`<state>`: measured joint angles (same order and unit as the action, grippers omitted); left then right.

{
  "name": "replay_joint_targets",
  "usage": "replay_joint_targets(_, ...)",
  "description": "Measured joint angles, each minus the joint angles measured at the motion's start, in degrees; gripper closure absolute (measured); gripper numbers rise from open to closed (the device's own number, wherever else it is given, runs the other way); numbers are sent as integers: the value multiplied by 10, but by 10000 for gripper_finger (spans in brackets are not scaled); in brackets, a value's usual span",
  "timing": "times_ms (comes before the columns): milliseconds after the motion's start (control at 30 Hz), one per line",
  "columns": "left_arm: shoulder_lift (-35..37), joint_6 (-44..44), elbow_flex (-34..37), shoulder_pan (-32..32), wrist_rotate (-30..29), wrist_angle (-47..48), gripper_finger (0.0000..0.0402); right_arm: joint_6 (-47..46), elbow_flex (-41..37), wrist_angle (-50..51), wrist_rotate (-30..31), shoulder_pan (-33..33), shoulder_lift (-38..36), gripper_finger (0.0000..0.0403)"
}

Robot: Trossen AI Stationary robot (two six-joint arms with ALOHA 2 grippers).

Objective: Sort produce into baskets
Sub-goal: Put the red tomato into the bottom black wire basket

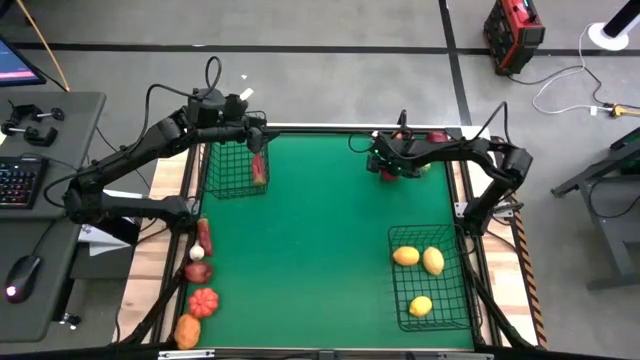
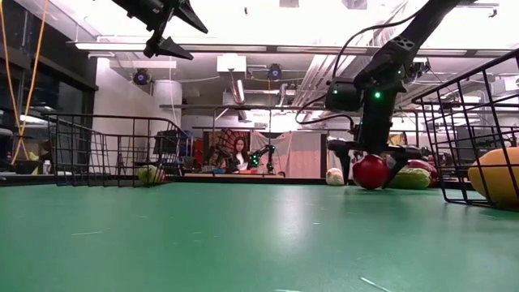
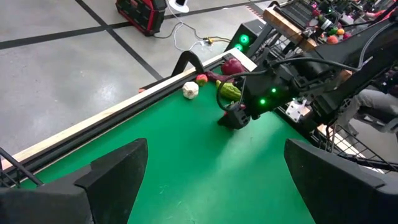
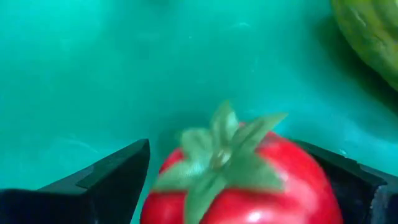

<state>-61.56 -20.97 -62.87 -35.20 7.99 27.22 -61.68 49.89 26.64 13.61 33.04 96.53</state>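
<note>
A red toy tomato (image 4: pixel 249 186) with a green calyx sits on the green table at the far right, also in the low view (image 2: pixel 370 172). My right gripper (image 4: pixel 224 155) is open and points steeply down over it, one finger on each side; a gap shows beside one finger. My left gripper (image 3: pixel 211 186) is open and holds nothing, raised over the smaller basket (image 1: pixel 235 170) at the far left. That basket holds a red and green piece (image 1: pixel 259 170). The larger basket (image 1: pixel 430 290), near right, holds three yellow and orange pieces.
A green vegetable (image 4: pixel 373 31), a white piece (image 2: pixel 335 176) and a dark red piece (image 3: pixel 231 65) lie close by the tomato at the far right edge. Several red, white and orange pieces (image 1: pixel 203 300) lie along the table's left edge. The table's middle (image 1: pixel 320 240) is bare green.
</note>
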Motion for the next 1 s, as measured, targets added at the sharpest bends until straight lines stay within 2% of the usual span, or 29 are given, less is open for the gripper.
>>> replay_joint_targets(200, 0, 0, 0, 0, 0, 0, 35, 3, 0, 5, -6, 2, 0, 42)
replay_joint_targets(433, 0, 0, 0, 0, 0, 0, 35, 25, 0, 44, -37, -3, -11, 127)
replay_joint_targets(633, 0, 0, 0, 0, 0, 0, 35, 46, -3, 77, -89, -5, -37, 129)
replay_joint_targets(833, 0, 0, 0, 0, 0, 0, 35, 81, -3, 90, -111, -13, -130, 129)
replay_joint_targets(1000, -3, 1, 0, 0, -1, -1, 35, 127, -2, 139, -124, -73, -259, 129)
